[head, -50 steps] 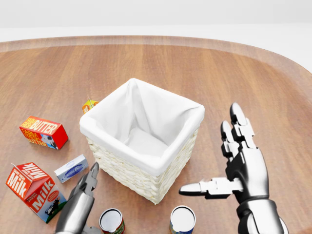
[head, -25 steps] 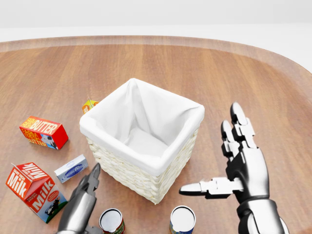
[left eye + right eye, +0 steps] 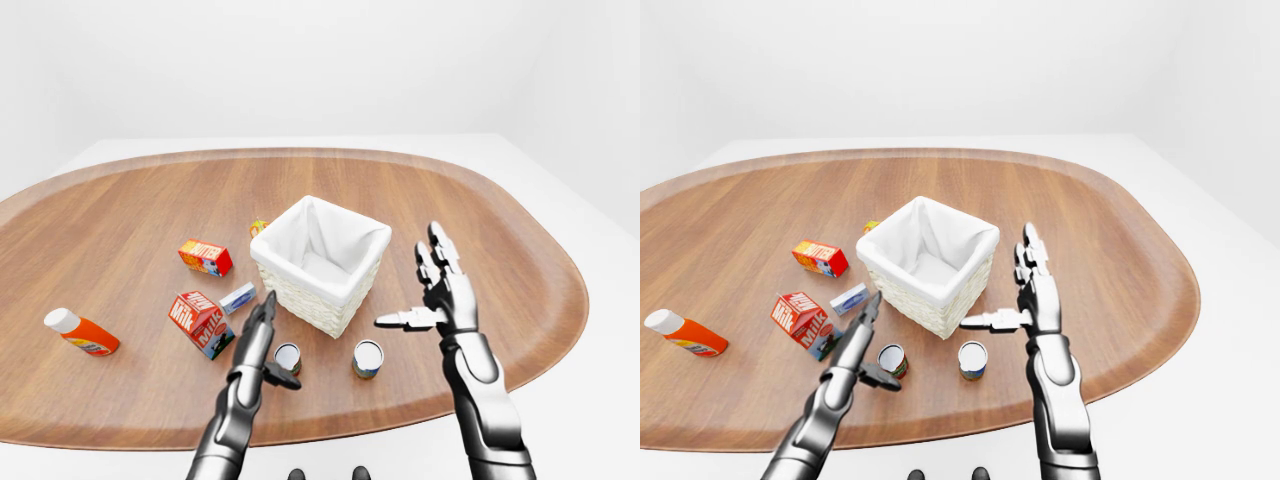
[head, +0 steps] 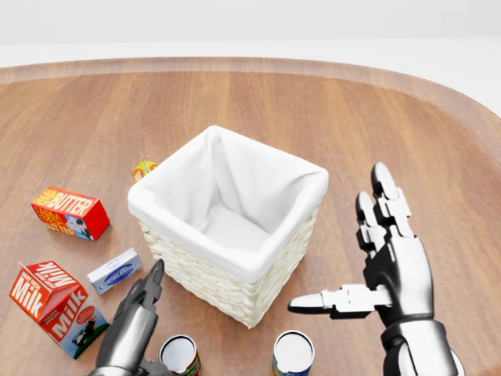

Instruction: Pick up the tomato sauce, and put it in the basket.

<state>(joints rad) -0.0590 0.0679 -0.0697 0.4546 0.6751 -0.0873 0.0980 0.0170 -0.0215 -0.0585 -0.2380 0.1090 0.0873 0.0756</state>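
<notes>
The tomato sauce can, red-labelled with a silver lid, stands upright at the bottom of the head view, below the basket's left corner. My left hand is open just left of it, fingers stretched upward and thumb reaching across beside the can; I cannot tell whether it touches. The wicker basket with a white liner sits mid-table and looks empty. My right hand is open to the right of the basket, palm facing left, thumb pointing at the basket wall, holding nothing.
A blue-labelled can stands below the right thumb. Left of the basket lie a milk carton, a butter box, a small white-blue box and a small orange carton. An orange bottle lies far left.
My left hand has crept slightly up and right, closer to the red can. The right hand, the cans and the basket have stayed put.
</notes>
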